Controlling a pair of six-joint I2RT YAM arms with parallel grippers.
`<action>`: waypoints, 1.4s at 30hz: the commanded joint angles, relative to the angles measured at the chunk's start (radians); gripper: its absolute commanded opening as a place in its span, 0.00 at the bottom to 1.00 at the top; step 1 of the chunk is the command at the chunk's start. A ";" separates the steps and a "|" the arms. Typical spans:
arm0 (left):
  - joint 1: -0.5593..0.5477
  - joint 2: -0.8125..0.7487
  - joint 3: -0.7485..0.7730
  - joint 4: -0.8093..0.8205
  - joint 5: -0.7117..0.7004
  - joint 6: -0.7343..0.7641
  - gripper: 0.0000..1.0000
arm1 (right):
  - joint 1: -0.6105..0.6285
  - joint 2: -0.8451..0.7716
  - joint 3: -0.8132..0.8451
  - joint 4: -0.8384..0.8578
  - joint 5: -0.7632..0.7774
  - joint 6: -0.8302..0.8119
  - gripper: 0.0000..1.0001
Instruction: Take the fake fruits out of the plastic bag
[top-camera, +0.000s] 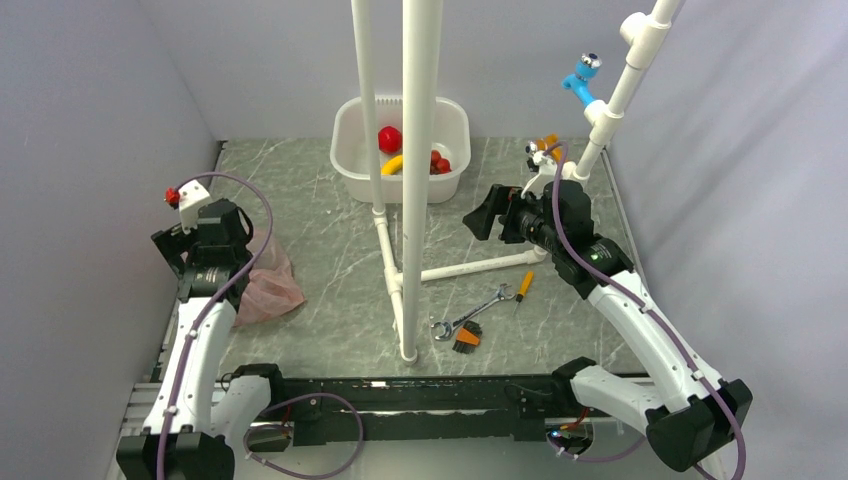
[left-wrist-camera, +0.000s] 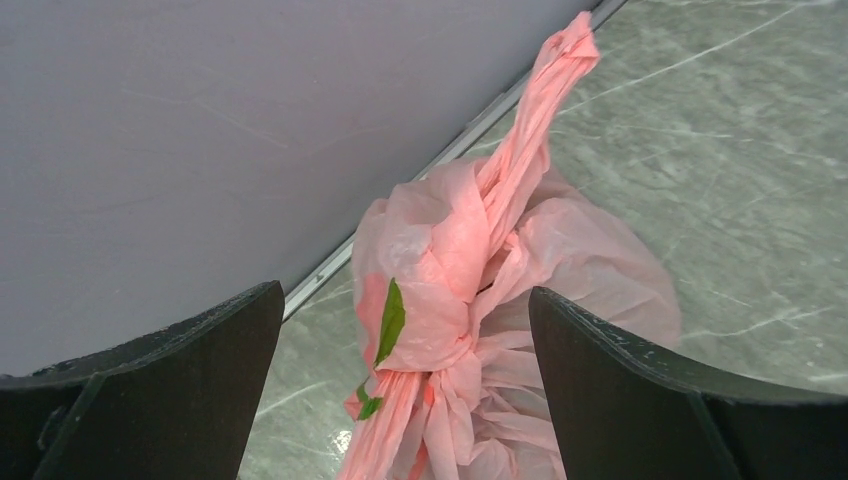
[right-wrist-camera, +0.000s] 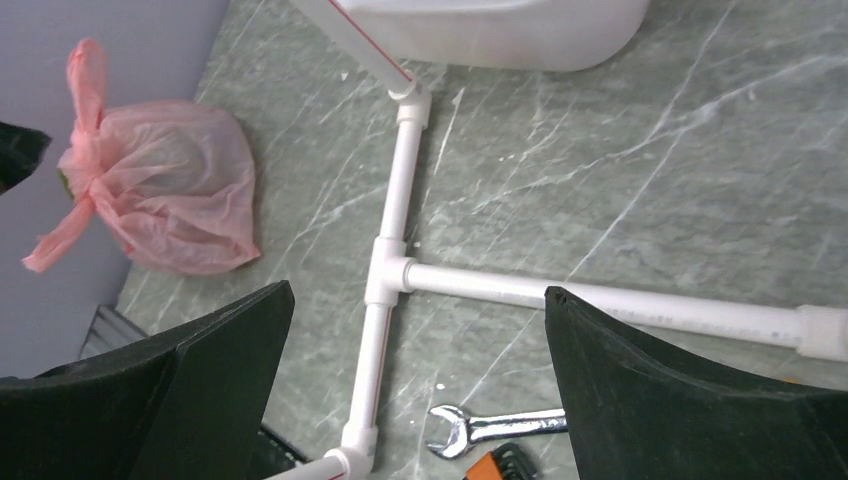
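Grey-green marbled table (top-camera: 330, 230), pale walls on three sides. Far left in the overhead view, the left gripper (top-camera: 222, 245) hangs over the pink plastic bag (top-camera: 268, 288), which lies slumped beside the left wall with the arm hiding part of it. The left wrist view fills that in: left gripper (left-wrist-camera: 405, 292) spread wide and gripping nothing, the bag (left-wrist-camera: 600, 270) lying below between the fingers, its handles twisted into a knot. A green sliver (left-wrist-camera: 390, 320) sits at the knot and shows clearly only here; cannot tell what it is. Bag contents unreadable through the film. Centre: a white pipe frame (top-camera: 415, 180) stands on the table. Behind it a white tub (top-camera: 345, 120) holds fake fruits: a red ball (top-camera: 390, 138), a yellow banana (top-camera: 392, 165) and small red pieces (top-camera: 438, 162). Only the overhead view looks inside; the right wrist view catches just the tub's outer wall (right-wrist-camera: 500, 30). Right of centre lie a wrench (top-camera: 470, 315) and an orange-handled screwdriver (top-camera: 524, 285). The right gripper (top-camera: 483, 213) is raised near the frame. Its own camera shows the jaws (right-wrist-camera: 417, 292) wide and empty, with the bag (right-wrist-camera: 180, 190) well apart, across the pipe (right-wrist-camera: 400, 200).
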 joint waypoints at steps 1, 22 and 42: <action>0.018 0.040 0.041 -0.006 -0.074 -0.002 0.99 | 0.002 -0.043 -0.005 -0.006 -0.086 0.038 1.00; 0.123 0.294 0.122 -0.085 0.336 -0.011 0.84 | 0.037 0.028 -0.029 -0.017 -0.216 0.140 1.00; 0.014 0.342 0.187 -0.096 0.927 0.201 0.08 | 0.177 0.167 -0.032 -0.032 -0.117 0.141 1.00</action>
